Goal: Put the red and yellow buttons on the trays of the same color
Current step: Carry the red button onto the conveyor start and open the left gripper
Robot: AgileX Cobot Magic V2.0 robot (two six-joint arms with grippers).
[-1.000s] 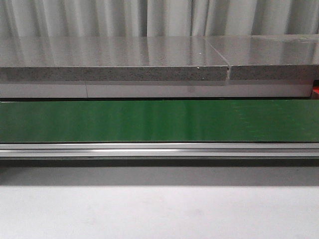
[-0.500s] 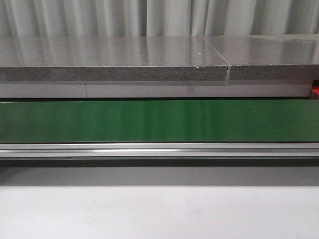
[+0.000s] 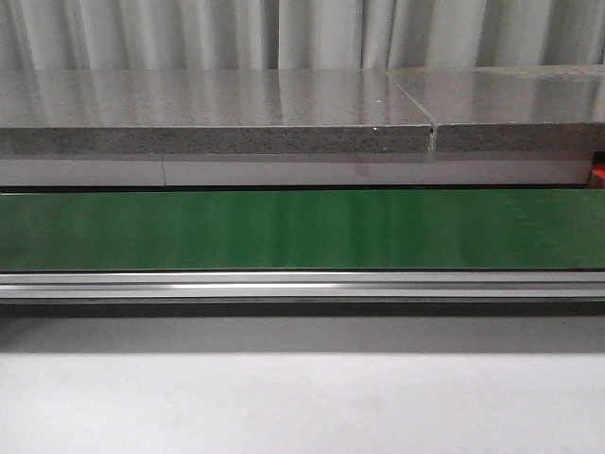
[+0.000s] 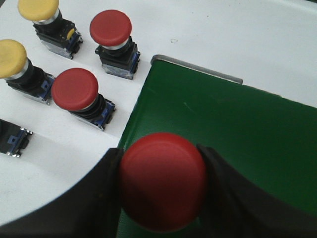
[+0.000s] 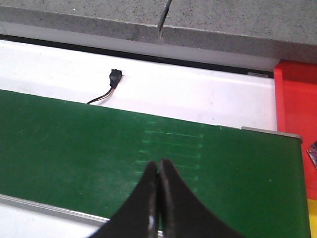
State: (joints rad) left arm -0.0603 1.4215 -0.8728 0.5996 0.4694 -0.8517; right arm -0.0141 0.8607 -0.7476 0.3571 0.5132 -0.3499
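Front view: no change from the two earlier frames. The long green conveyor belt [image 3: 302,229], its aluminium rail [image 3: 302,285] and the grey speckled stone slab [image 3: 217,118] behind it stand as before, with no arm or button in sight.

Containers: the right wrist view shows them best. A red plastic tray [image 5: 297,99] lies at the belt's end; a small dark item sits at its cut-off edge, unidentifiable. A sliver of yellow [image 5: 313,218] adjoins it, too little to name.

Left wrist view alone shows the buttons. The left hand [image 4: 161,181] is clamped on a red mushroom-head push button [image 4: 162,179], held over the belt's corner. On the white worktop [image 4: 237,34] beside the belt stand two more red buttons [image 4: 110,27] [image 4: 75,89] and two yellow buttons [image 4: 37,7] [image 4: 11,58], all apart from one another.

The right hand [image 5: 158,198] hangs over the belt, fingers pressed together, gripping nothing. A black connector with wire [image 5: 114,78] lies beyond the belt.
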